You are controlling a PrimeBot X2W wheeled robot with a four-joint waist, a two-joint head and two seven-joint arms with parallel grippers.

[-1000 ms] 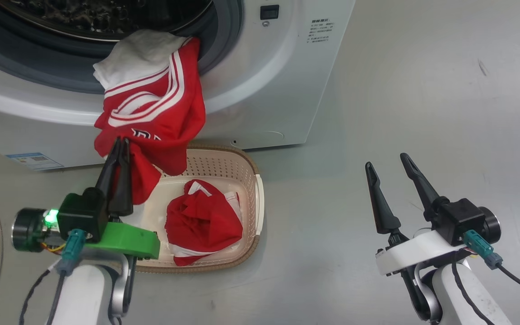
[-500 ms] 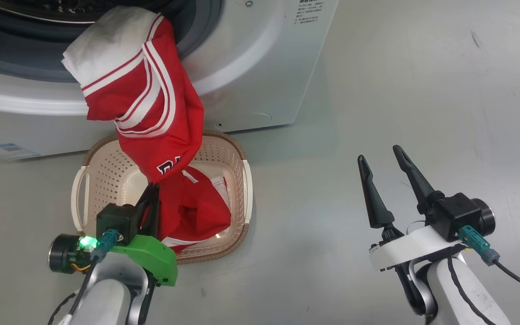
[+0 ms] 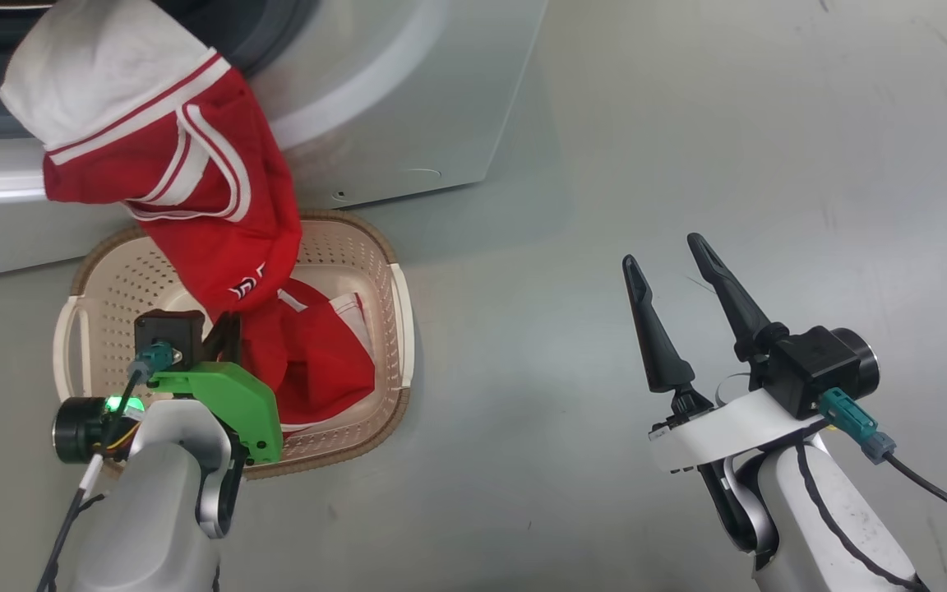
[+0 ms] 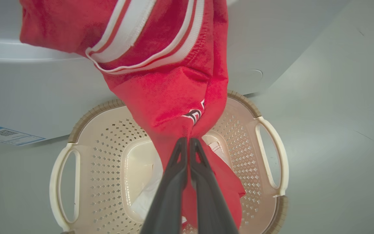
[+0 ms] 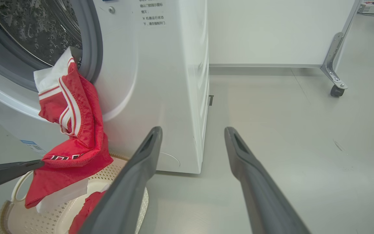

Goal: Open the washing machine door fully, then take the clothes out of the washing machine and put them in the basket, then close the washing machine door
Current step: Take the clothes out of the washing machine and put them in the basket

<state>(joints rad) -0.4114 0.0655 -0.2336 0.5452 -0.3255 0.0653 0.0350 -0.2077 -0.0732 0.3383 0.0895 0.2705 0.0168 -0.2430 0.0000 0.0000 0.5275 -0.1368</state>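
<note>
1. The left gripper (image 3: 225, 327), two long dark fingers on a green-shrouded wrist, hangs over the left half of the cream perforated plastic basket (image 3: 124, 284) with its brown woven-look rim. Its jaws are pressed together on a pinch of cloth.
2. The cloth is the lower end of a red fabric garment with white stripes (image 3: 194, 189). In the left wrist view the fabric (image 4: 167, 81) gathers to a point right at the fingertips (image 4: 183, 144), just below some black-and-white lettering. A loose tail runs on past the fingers into the basket (image 4: 109, 139).
3. The garment's upper end, a white panel, lies over the lower lip of the round opening of the big white front-loading washing machine (image 3: 408, 99). From there the garment slopes down across the basket's back rim to the jaws.
4. A second, crumpled red garment with a white panel (image 3: 317, 362) lies in the basket's right half, just beside the closed fingers.
5. The basket stands on the grey floor (image 3: 687, 123), close against the foot of the machine's front.
6. The right gripper (image 3: 662, 251) hovers over bare floor, well apart from basket and clothes. Its jaws are spread wide with nothing between them.
</note>
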